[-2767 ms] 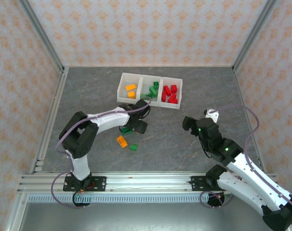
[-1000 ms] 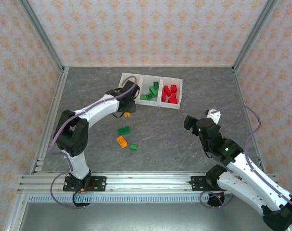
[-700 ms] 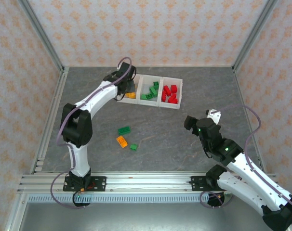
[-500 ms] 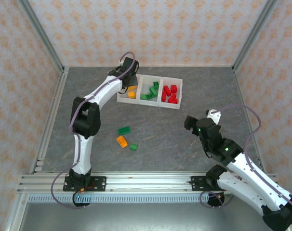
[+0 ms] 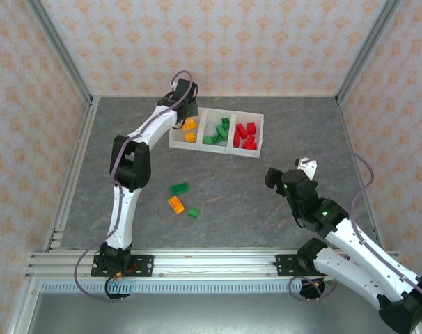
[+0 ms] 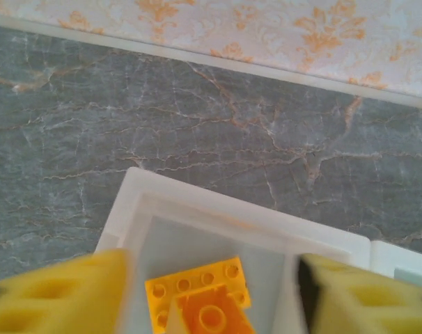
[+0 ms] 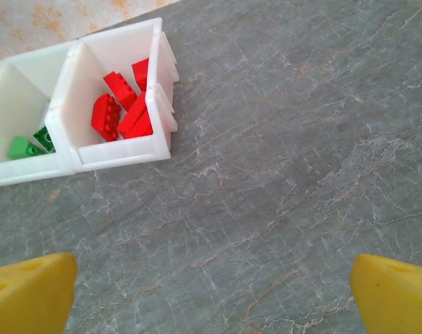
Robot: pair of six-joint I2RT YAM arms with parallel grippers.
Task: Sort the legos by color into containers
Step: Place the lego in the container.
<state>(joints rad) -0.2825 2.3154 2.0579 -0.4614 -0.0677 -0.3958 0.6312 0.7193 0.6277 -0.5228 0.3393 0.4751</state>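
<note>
- Three square open-topped compartments, joined in a row, form one translucent white plastic tray (image 5: pixel 218 149) at 12 o'clock on the grey marbled table (image 5: pixel 287 132).
- Left compartment: two small orange studded plastic bricks (image 5: pixel 189 126) can be counted from above. The left wrist view shows a darker one lying on a paler one.
- Middle compartment: a heap of green studded bricks (image 5: pixel 218 132), about five. The exact count cannot be told.
- Right compartment: red studded bricks (image 7: pixel 106 113), at least four, touching one another.
- Three bricks lie loose on the table at 7 o'clock of the tray, well apart from it: one long green brick (image 5: pixel 179 188), one loose orange brick (image 5: pixel 175 204) and one small green brick (image 5: pixel 193 213).
- Left gripper (image 6: pixel 211 299): above the left compartment, towards its 11 o'clock corner. Its yellow fingers are spread apart and grip nothing.
- Right gripper (image 7: pixel 211 296): at 4 o'clock of the tray, above bare table. Its fingers are spread wide and grip nothing.
</note>
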